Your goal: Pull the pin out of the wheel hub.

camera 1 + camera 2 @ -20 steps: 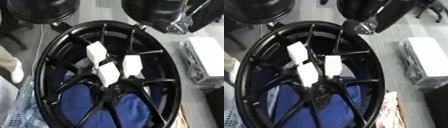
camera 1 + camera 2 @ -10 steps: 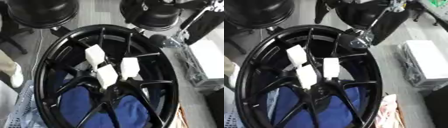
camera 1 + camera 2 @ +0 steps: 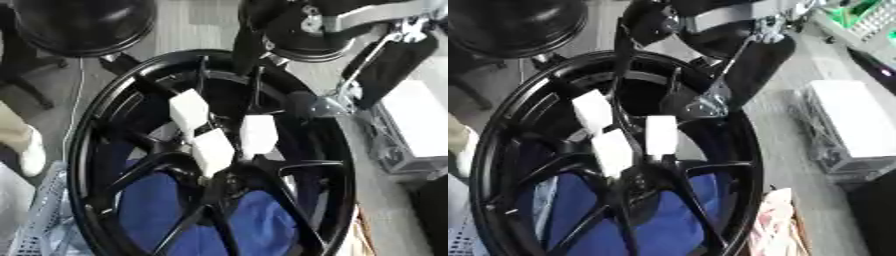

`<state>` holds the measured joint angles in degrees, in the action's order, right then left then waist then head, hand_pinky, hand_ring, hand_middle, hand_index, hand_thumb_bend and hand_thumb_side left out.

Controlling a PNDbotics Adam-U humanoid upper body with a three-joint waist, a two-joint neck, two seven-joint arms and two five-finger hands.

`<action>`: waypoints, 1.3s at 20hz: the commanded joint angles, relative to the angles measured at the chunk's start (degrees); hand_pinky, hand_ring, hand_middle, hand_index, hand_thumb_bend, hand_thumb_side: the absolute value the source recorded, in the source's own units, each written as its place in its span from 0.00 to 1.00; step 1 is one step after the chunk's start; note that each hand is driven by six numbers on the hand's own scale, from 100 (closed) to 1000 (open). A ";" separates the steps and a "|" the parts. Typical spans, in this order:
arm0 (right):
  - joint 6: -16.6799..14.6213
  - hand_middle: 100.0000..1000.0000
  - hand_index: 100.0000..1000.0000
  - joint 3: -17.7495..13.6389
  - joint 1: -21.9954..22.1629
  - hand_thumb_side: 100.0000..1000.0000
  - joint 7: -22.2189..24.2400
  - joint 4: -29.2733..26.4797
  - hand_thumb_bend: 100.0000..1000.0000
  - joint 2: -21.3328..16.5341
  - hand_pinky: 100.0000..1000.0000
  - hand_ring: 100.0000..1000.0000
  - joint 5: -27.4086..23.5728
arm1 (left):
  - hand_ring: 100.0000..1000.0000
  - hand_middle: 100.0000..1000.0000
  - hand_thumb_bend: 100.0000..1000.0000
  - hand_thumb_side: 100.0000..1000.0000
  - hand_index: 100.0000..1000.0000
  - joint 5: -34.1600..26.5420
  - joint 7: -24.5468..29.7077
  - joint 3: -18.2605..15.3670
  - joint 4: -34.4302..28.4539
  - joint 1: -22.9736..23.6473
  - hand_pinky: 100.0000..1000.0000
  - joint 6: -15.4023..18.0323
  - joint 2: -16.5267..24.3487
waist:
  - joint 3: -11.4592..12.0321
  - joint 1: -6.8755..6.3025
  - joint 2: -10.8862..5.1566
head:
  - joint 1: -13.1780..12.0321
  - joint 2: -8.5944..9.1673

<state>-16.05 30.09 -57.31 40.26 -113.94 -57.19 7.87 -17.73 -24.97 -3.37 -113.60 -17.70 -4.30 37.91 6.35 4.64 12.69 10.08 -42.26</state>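
Reaching in from the upper right, the robot's right hand hangs just above the far rim of the large glossy black spoked wheel hub, at the end of a black and silver arm; it shows as two long, dark fingers with silver parts, and its fingers are spread wide apart. It appears to hold nothing, and it is probably placed there to come down toward the hub's centre. No left hand shows in either view. The wheel hub lies flat, face up, so its centre is open from above, and a blue cloth beneath shows between the near spokes, likely as padding. Three white block-shaped pins stand upright in a tight cluster around the centre of the hub, near the hand but apart from it. Judging by this, no pin is pulled yet. Two other black wheels rest beyond the far rim.
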 commanded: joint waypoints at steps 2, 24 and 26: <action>2.49 0.76 0.83 -0.22 0.05 0.50 -0.19 -0.65 0.10 -0.63 0.84 0.82 0.67 | 0.72 0.76 0.19 0.80 0.71 -0.12 0.28 -0.12 -0.99 -0.36 0.74 -0.06 1.72 | -0.17 -0.50 -1.01 | 0.15 -0.51; 25.71 0.72 0.83 4.52 2.13 0.43 -0.27 -0.65 0.25 0.79 0.82 0.82 0.77 | 0.72 0.76 0.18 0.80 0.71 -0.06 0.14 -0.21 -0.99 0.61 0.74 -0.42 2.32 | -0.92 0.15 -2.03 | -0.73 -1.86; 26.50 0.72 0.83 4.89 2.73 0.42 -0.37 -0.65 0.25 1.13 0.82 0.82 0.73 | 0.72 0.75 0.18 0.80 0.71 -0.08 0.09 -0.25 -0.99 0.63 0.74 -0.43 2.27 | -0.84 0.07 -1.96 | -0.69 -1.86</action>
<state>9.78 35.38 -53.99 40.02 -113.95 -55.48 8.37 -17.83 -24.82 -3.09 -113.60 -16.67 -4.57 38.40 5.49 5.09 11.85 9.40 -43.76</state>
